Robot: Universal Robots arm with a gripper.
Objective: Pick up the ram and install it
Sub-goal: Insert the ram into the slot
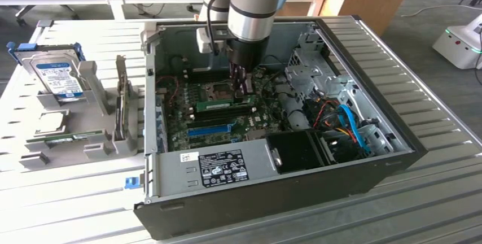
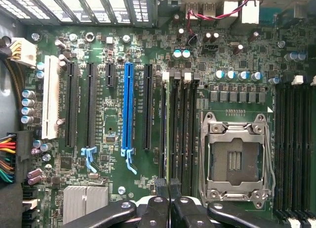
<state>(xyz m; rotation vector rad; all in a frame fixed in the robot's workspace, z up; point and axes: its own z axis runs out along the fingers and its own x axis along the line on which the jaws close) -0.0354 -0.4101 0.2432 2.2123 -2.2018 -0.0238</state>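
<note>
Shut tight, the tool is seen low inside the open computer, at the end of the arm. In the wrist view its fingers are pressed together, and nothing can be made out between them.

A ribbed pale surface carries everything. The computer case is laid on its side with the cover off, and its floor is taken up by the green motherboard. On the surface, to the exterior view's left of the case, a hard drive is stood in a grey holder.

On the motherboard, the empty processor socket is found between two banks of black memory slots, and a long blue slot is set further off.

The ram is seen on edge among the memory slots, just beside the tool tip toward the exterior view's left; whether it is touched cannot be told. A second stick is laid flat in the holder, well apart from the tool.
</note>
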